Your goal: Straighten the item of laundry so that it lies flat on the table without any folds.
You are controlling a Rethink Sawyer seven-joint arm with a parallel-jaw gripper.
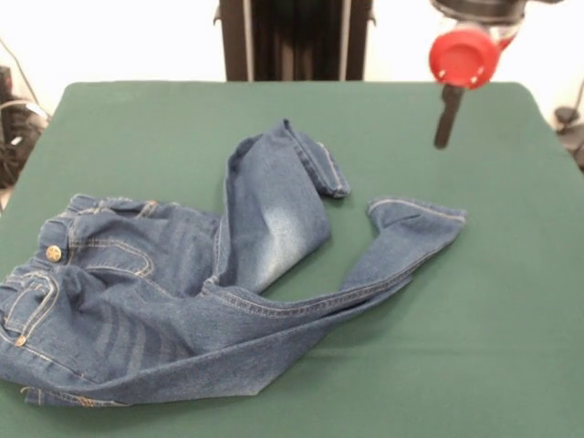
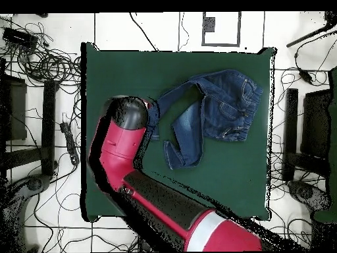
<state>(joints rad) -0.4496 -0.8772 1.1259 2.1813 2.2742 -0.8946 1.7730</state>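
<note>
The item of laundry (image 1: pixel 182 301) is a small pair of blue jeans lying crumpled on the green table (image 1: pixel 511 319), waistband at the left. One leg is folded up toward the back, its cuff (image 1: pixel 330 173) turned over. The other leg stretches right to a bent cuff (image 1: pixel 415 214). My gripper (image 1: pixel 447 119) hangs over the table at the back right, apart from the jeans and holding nothing that shows. In the overhead view the jeans (image 2: pixel 220 109) lie at the table's (image 2: pixel 243 178) upper right, and my arm (image 2: pixel 128 115) covers the gripper and one leg's end.
Tangled cables (image 2: pixel 46 62) lie on the floor round the table. Dark stands (image 2: pixel 303 132) are beside its right edge in the overhead view. The arm's red and black links (image 2: pixel 164 204) cross the table's lower left.
</note>
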